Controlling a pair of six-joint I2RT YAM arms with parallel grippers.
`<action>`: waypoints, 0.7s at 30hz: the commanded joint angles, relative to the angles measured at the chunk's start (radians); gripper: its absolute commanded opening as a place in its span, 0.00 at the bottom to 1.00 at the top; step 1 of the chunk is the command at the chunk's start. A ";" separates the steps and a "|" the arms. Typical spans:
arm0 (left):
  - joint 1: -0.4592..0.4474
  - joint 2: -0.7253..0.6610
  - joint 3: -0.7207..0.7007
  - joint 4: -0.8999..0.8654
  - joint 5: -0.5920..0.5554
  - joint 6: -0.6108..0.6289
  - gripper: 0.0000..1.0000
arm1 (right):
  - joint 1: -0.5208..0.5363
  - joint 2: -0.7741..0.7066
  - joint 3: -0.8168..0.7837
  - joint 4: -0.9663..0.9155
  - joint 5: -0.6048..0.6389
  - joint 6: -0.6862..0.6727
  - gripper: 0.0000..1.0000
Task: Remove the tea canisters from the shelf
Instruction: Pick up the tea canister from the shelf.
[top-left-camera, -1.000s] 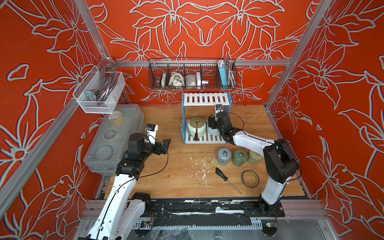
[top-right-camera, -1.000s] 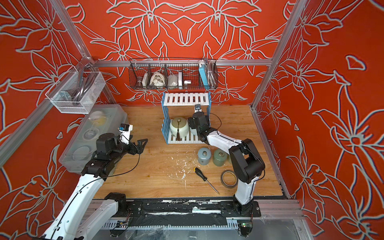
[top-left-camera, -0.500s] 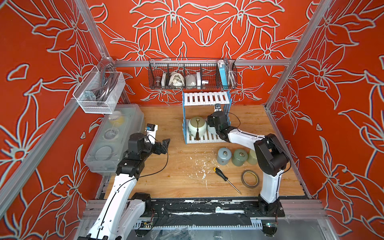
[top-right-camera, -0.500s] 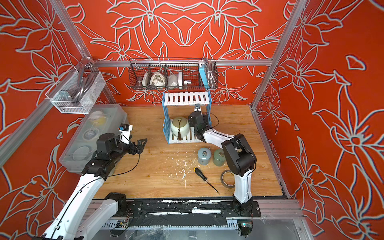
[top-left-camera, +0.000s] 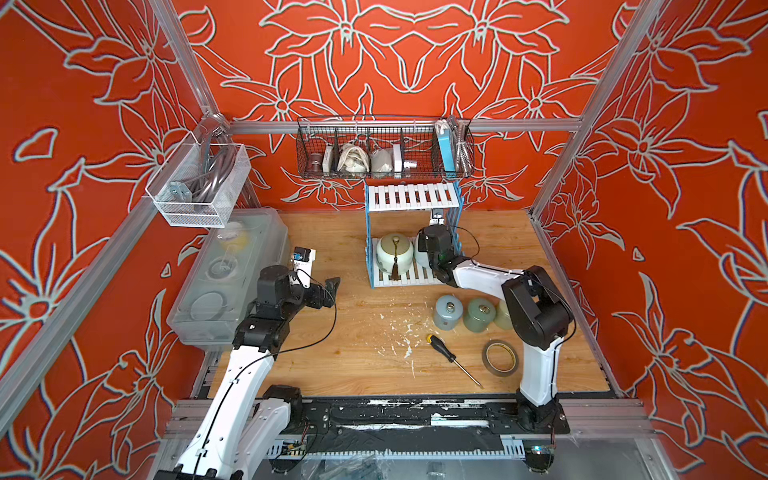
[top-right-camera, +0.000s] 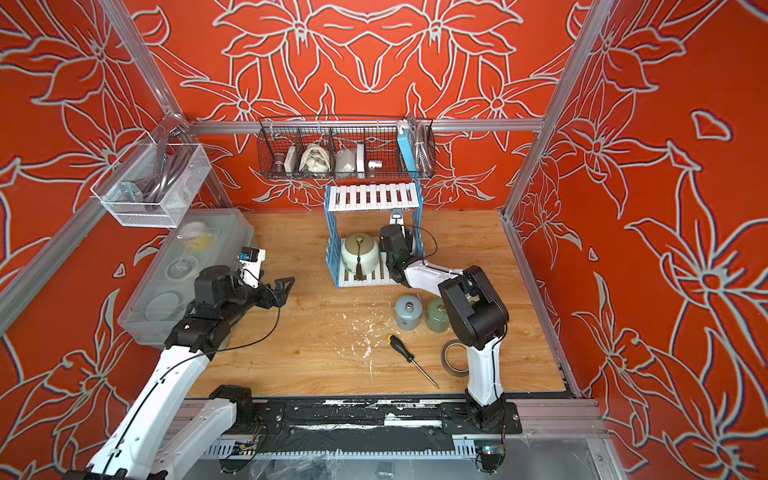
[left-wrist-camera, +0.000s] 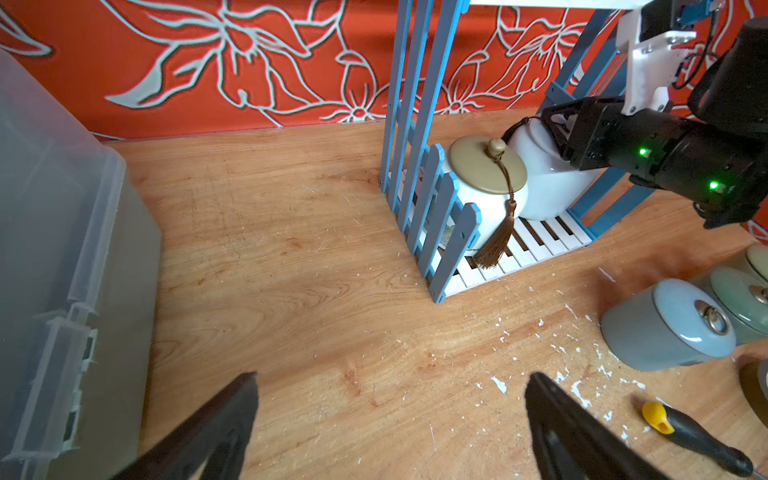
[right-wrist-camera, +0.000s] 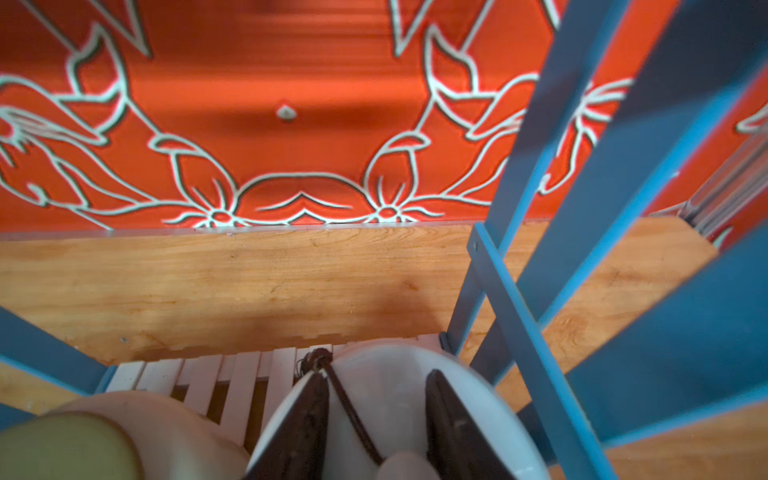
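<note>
White links (top-left-camera: 245, 374), black joints (top-left-camera: 540, 311), thin cables (top-left-camera: 335, 318), green lights (left-wrist-camera: 642, 152), fingers (right-wrist-camera: 305, 424) seemingly dark

Both top views: high over the front edge, angled down and back, whole bench (top-left-camera: 353, 365) in frame, fields nearly identical.
Left wrist cam: low behind left end effector (left-wrist-camera: 392, 382), facing shelf (left-wrist-camera: 457, 249) ahead of it, mid-range.
Right wrist cam: close, inside shelf, pale canister (right-wrist-camera: 482, 395) directly beneath right end effector (right-wrist-camera: 376, 374); both wrist views share that canister.

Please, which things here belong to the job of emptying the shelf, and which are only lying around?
Job: shelf, cream canister, pale blue-white canister, grey-blue canister, sage green canister, yellow-green canister.
Lying about: screwdriver, tape roll, plastic box, wire basket, mesh basket.
</note>
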 joint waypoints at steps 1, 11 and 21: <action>-0.002 -0.007 -0.015 0.030 0.005 0.014 0.99 | 0.021 0.051 -0.023 -0.074 -0.029 -0.036 0.10; -0.001 -0.010 -0.002 0.018 -0.015 0.020 0.99 | 0.034 -0.026 -0.015 -0.094 -0.005 -0.084 0.00; -0.002 -0.021 -0.014 0.026 -0.009 0.024 0.99 | 0.053 -0.147 -0.034 -0.088 -0.002 -0.092 0.00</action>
